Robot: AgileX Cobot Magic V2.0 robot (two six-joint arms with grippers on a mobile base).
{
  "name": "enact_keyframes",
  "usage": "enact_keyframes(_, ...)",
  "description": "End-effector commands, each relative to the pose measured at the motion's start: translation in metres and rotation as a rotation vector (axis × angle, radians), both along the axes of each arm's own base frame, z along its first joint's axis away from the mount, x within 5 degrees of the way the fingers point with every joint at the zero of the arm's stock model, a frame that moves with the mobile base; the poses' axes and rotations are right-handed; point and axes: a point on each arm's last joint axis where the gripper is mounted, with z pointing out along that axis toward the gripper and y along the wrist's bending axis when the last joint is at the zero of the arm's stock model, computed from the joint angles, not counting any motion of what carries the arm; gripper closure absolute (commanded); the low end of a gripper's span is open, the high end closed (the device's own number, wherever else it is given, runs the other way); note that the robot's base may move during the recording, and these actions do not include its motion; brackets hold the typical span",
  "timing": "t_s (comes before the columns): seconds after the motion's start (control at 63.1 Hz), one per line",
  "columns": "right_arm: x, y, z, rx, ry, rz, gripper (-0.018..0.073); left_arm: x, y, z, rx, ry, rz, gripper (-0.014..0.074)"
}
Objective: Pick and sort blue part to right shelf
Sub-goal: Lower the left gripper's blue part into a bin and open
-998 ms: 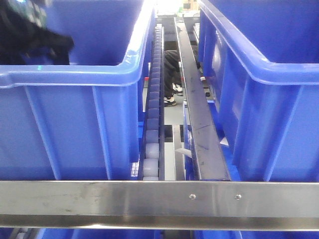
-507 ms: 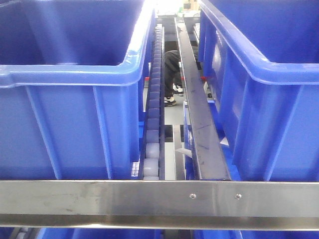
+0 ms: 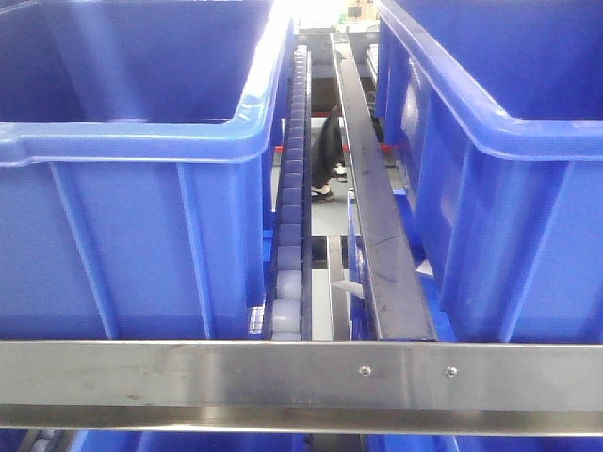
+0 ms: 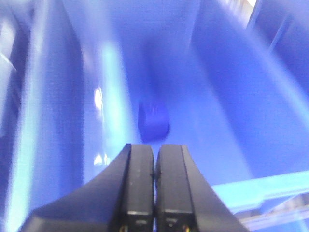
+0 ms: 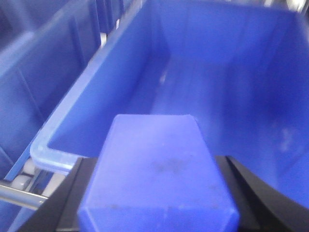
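The right gripper (image 5: 157,193) has its fingers clamped on a blue block (image 5: 157,169), held above the near rim of a blue bin (image 5: 96,92) on the right shelf; the open bin lies straight ahead. The left gripper (image 4: 154,191) has fingers together, over another bin holding a small blue part (image 4: 153,121).

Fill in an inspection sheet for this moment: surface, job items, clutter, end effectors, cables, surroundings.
Surface: steel front rail spans the rack; roller track runs between two bins.
Job items: blue part is held over the right blue bin; a second blue part lies inside the left blue bin.
Clutter: nothing seen.
End effectors: left end effector is shut and empty over the left blue bin; right end effector is shut on the blue part.
Cables: nothing seen.
Surroundings: a person's legs show behind the rack.
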Motion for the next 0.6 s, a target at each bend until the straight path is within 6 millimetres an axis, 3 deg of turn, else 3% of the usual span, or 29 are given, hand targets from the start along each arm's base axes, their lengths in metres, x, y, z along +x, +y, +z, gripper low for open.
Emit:
enact_keyframes(0.0, 0.023, 0.007, 0.029, 0.027, -0.053, 0.000, 0.0293, -0.015, 0.004, 0.014, -0.047, -0.148, -0.003, 0.0472)
enact_keyframes(0.317, 0.130, 0.032, 0.058, -0.053, 0.253, -0.040, 0.0293, -0.048, 0.014, 0.004, -0.022, -0.176, 0.015, 0.0472)
enact_keyframes(0.586, 0.215, 0.009, 0.036, -0.086, 0.413, -0.189, 0.0293, -0.051, 0.015, 0.004, -0.024, -0.176, 0.015, 0.0472)
